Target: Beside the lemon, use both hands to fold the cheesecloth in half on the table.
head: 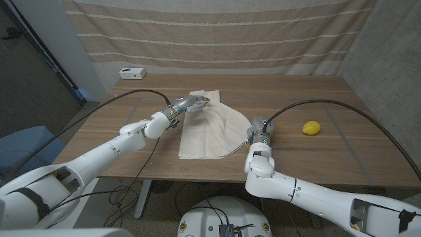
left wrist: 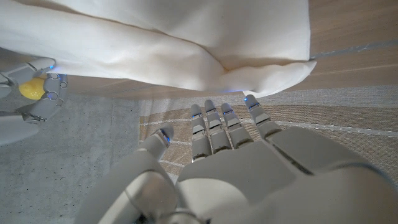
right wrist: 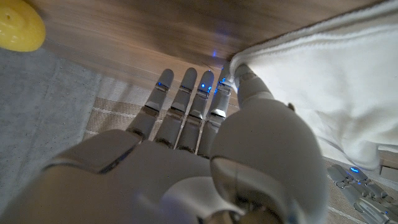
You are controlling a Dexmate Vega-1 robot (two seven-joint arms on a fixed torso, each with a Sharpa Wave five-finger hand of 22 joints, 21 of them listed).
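My left robot hand (head: 195, 103) hovers at the cheesecloth's (head: 212, 129) far corner, right robot hand (head: 258, 130) pinches its lemon-side (head: 312, 128) edge, long axis running away from me.

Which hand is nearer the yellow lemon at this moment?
Right. The right hand is at the white cheesecloth's edge facing the yellow lemon, bare wood between them. The left hand is at the cloth's far corner, beyond it.

Head view high over table (head: 316, 99), wrist views close — all share cheesecloth (head: 210, 128)
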